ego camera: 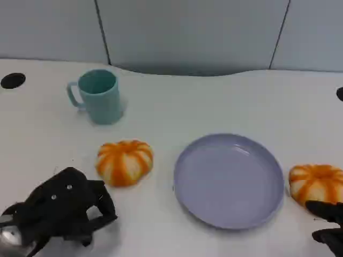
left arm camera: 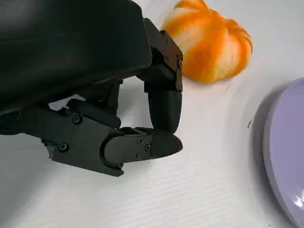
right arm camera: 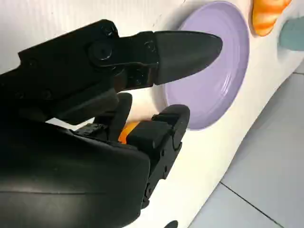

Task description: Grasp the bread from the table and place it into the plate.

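From the head camera, my left hand [ego camera: 64,211] sits low with fingers curled on nothing, near one bread [ego camera: 124,161] left of the empty lilac plate [ego camera: 229,181]. My right hand [ego camera: 329,225] hovers by a second bread [ego camera: 316,183]; I cannot tell its grip. A teal mug [ego camera: 99,96] stands behind.

Left wrist: fingertips [left arm camera: 161,142] meet, holding nothing.

Right wrist: fingers [right arm camera: 185,47] apart by the second bread.

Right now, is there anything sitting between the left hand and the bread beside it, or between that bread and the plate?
Nothing visible: bare table separates the left hand from the bread, and the bread from the plate. The teal mug stands well behind.
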`<action>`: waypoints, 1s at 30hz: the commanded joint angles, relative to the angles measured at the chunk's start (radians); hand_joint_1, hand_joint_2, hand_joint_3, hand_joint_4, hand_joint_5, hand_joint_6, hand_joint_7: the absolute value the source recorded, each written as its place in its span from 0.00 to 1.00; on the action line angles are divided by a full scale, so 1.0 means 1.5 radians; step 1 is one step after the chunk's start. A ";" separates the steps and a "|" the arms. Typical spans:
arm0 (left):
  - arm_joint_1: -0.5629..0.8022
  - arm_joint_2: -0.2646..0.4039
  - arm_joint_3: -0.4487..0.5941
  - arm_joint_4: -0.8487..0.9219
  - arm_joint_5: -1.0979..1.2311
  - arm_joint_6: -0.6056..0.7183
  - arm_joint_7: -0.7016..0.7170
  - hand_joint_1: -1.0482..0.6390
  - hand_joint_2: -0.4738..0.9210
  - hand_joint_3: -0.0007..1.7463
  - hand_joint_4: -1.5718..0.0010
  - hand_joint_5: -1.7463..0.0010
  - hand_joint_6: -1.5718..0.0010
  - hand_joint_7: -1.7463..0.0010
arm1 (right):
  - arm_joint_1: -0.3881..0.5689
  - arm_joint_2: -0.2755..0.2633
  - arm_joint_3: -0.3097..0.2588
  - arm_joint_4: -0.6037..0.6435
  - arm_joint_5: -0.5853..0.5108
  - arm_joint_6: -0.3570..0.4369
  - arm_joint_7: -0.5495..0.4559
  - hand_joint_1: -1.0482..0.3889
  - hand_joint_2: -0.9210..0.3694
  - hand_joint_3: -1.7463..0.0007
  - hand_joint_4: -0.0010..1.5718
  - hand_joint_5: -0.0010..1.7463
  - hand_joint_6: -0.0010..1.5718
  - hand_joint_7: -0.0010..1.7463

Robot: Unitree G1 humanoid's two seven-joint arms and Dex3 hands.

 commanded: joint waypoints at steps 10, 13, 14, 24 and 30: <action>0.003 0.012 0.003 0.006 -0.001 -0.007 -0.005 0.32 1.00 0.27 0.62 0.00 0.76 0.00 | 0.002 -0.008 -0.005 -0.006 -0.004 0.003 -0.001 0.44 0.00 0.79 0.34 0.38 0.46 0.00; 0.004 0.009 0.007 0.008 -0.003 -0.004 -0.003 0.31 1.00 0.27 0.62 0.00 0.75 0.00 | 0.003 -0.005 -0.005 -0.008 0.001 0.002 0.000 0.44 0.00 0.79 0.33 0.38 0.46 0.00; 0.004 0.010 0.007 0.008 -0.003 -0.006 -0.002 0.31 1.00 0.27 0.62 0.00 0.75 0.00 | 0.003 -0.004 -0.004 -0.007 -0.001 0.001 -0.001 0.44 0.00 0.79 0.33 0.37 0.46 0.00; 0.043 0.008 0.041 0.019 0.006 -0.197 0.065 0.32 1.00 0.29 0.65 0.00 0.74 0.08 | 0.014 0.007 0.017 -0.026 -0.013 0.003 -0.010 0.45 0.00 0.79 0.33 0.38 0.45 0.00; 0.043 0.041 0.011 -0.019 0.221 -0.330 0.238 0.34 1.00 0.27 0.66 0.00 0.68 0.26 | 0.013 0.009 0.021 -0.026 -0.022 0.010 -0.017 0.43 0.00 0.79 0.33 0.39 0.45 0.00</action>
